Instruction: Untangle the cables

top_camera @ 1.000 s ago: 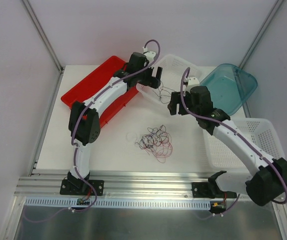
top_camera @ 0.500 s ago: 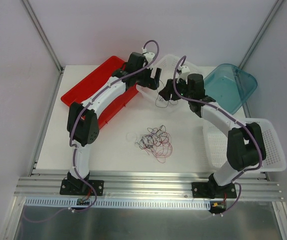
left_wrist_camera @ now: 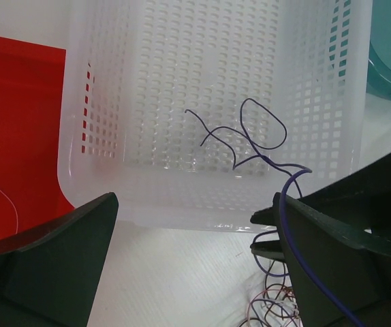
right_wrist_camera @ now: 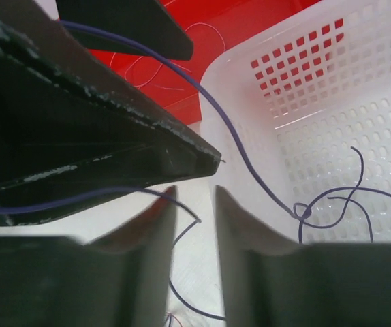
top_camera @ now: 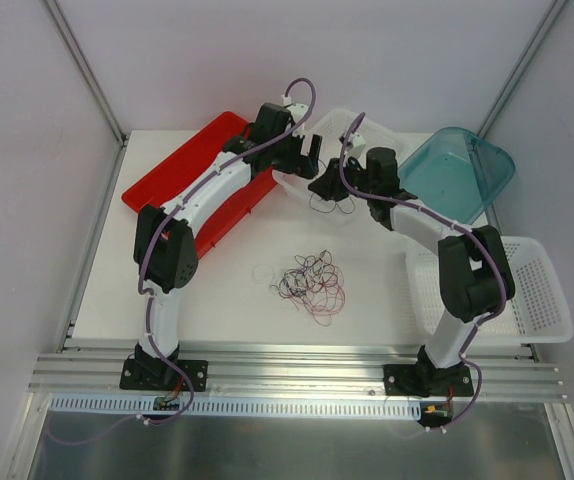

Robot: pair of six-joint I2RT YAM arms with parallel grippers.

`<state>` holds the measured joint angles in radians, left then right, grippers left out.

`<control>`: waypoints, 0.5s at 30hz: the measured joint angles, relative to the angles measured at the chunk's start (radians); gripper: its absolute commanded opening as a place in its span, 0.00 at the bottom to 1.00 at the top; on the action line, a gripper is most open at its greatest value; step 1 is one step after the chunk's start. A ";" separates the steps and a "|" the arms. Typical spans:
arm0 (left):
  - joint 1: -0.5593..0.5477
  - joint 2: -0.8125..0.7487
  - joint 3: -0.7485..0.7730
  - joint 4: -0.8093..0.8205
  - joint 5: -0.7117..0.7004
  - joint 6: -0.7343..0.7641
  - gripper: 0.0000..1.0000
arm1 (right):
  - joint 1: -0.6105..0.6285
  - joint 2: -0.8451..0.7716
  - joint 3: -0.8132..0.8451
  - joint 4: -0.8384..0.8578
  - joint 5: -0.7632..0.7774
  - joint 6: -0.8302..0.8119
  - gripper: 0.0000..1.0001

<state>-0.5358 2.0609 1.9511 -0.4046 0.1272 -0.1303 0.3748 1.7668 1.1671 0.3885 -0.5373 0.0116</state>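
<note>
The left arm (top_camera: 212, 185) and right arm (top_camera: 417, 215) share white link shells joined by bulky black joint housings. A thick lilac cable (top_camera: 150, 315) runs along each. Black base plates (top_camera: 162, 372) carry them. The fingers (left_wrist_camera: 45, 266) are broad, matte black wedges.

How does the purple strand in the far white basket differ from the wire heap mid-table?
The purple strand is a single colour, loosely curled; the wire heap mixes purple, dark red, black and whitish loops, knotted. The purple strand lies partly inside the far white basket; the wire heap sits on the table. Both are thread-thin wire.
</note>
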 measured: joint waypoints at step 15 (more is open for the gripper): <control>-0.003 -0.027 -0.075 -0.009 -0.111 0.158 0.99 | -0.031 -0.177 0.034 -0.197 0.005 -0.078 0.01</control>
<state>-0.5388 2.0342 1.8759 -0.4133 0.0166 0.0277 0.3443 1.5894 1.2015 0.1913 -0.5323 -0.0666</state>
